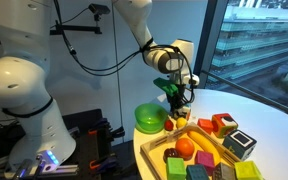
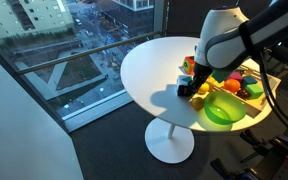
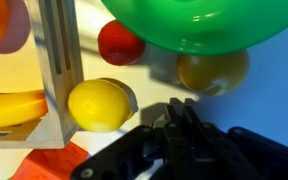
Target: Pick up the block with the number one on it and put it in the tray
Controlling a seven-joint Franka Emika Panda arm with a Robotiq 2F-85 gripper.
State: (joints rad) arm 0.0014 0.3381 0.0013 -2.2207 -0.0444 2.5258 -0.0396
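My gripper [image 3: 174,118] has its two fingers nearly closed with nothing between them. It hangs just above the table near the green bowl [image 1: 149,118] and the light wood tray [image 1: 187,132]; both exterior views show the gripper [image 1: 176,100] [image 2: 187,90]. In the wrist view the tray's wooden wall [image 3: 59,70] stands to the left and the bowl [image 3: 199,25] fills the top. The block with the number one does not show clearly in any view.
The tray holds fruit and coloured blocks, among them an orange [image 3: 96,105] and a banana [image 3: 9,108]. A red ball [image 3: 119,42] and a yellowish ball [image 3: 212,70] lie by the bowl. Red-orange blocks [image 1: 220,123] and a dark-framed white cube [image 1: 239,143] sit beyond the tray. The table edge is close.
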